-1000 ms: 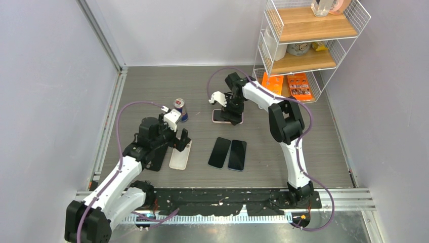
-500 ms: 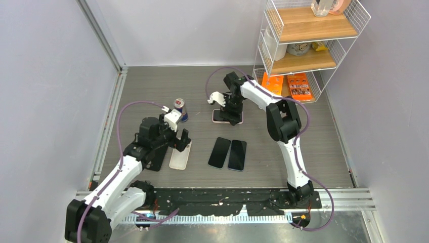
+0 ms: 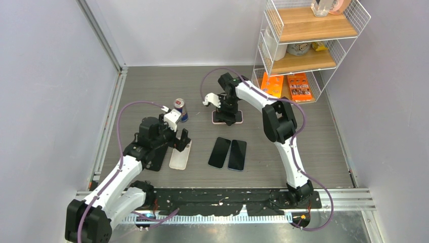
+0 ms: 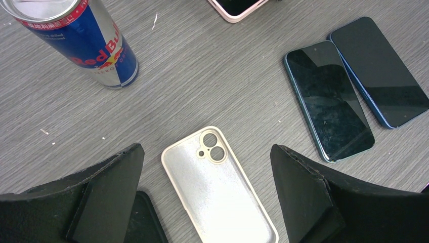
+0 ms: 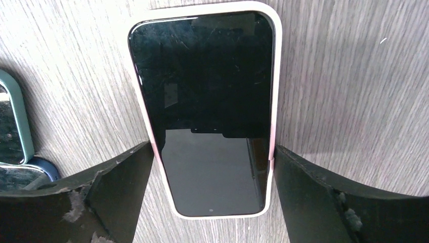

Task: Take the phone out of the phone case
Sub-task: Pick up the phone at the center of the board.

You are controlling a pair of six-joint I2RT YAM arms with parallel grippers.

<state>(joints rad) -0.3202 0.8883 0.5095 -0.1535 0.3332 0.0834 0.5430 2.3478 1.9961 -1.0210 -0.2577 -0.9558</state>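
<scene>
Right fingers (image 5: 111, 197) spread, straddling phone (image 5: 202, 116) screen-up in pink phone case (image 5: 202, 10); case sides just beside both fingers. Left fingers (image 4: 106, 197) spread also.

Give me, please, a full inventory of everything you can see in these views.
cased phone: 1, black screen in pink case, far centre
teal phone: 1, dark screen, mid-table
blue phone: 1, dark screen, right of teal phone
empty case: 1, cream, left of both phones
black flat item: 1, black, beside empty case, mostly hidden
can: 1, blue and silver, upright behind empty case
wire shelf: 1, white, wooden boards, far right corner
orange packs: 2, orange, on wire shelf's bottom tier
table: 1, grey wood grain
left end effector: 1, black, open above empty case
right end effector: 1, black, open astride cased phone
</scene>
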